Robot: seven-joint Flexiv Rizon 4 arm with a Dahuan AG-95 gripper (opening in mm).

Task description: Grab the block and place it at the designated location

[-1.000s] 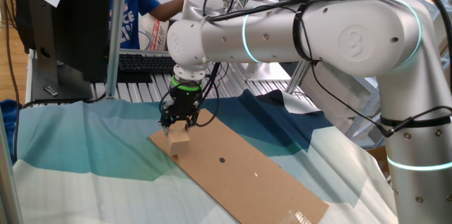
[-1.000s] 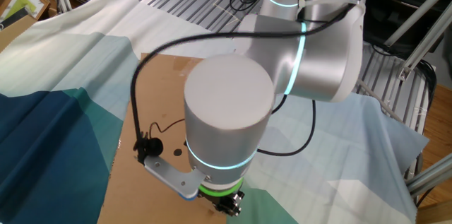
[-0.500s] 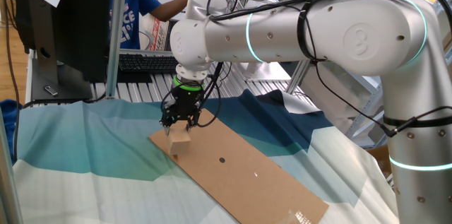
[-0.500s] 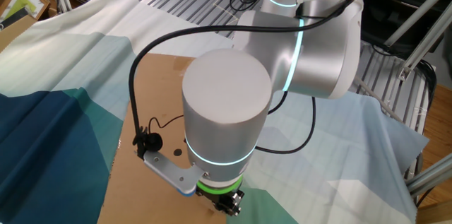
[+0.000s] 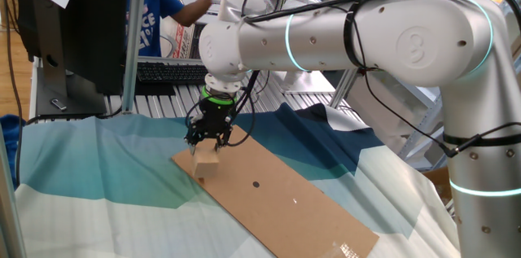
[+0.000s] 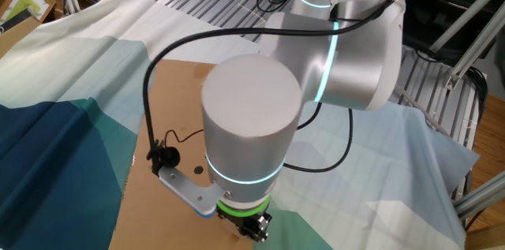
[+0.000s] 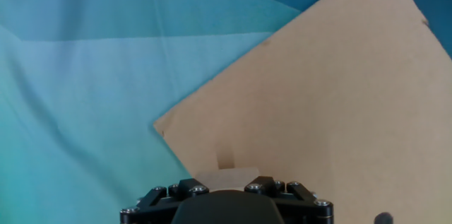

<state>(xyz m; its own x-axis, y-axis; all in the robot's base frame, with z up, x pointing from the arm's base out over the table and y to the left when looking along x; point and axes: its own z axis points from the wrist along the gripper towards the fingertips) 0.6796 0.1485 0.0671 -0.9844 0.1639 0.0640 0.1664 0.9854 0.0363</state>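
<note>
The block [image 5: 206, 163], a small tan wooden cube, sits between my gripper's [image 5: 207, 149] fingers just over the far left corner of the brown cardboard sheet [image 5: 309, 209]. The gripper is shut on it. In the hand view only the block's top [image 7: 226, 176] shows between the jaws, with a small shadow on the cardboard [image 7: 339, 97] ahead of it. The designated location, a dark dot [image 5: 256, 184], lies on the sheet to the right of the block; it also shows at the hand view's lower right edge [image 7: 382, 217]. In the other fixed view the arm [image 6: 252, 124] hides the block.
A blue and teal cloth [image 5: 98, 168] covers the table under the sheet. Small white marks [image 5: 295, 202] lie further along the cardboard. A keyboard [image 5: 167, 71], a monitor [image 5: 73, 22] and a person in blue [image 5: 155, 14] are behind the table.
The gripper and block stay almost in place over the sheet's corner; the arm's upper body has shifted slightly. The person's hand in the background has moved.
</note>
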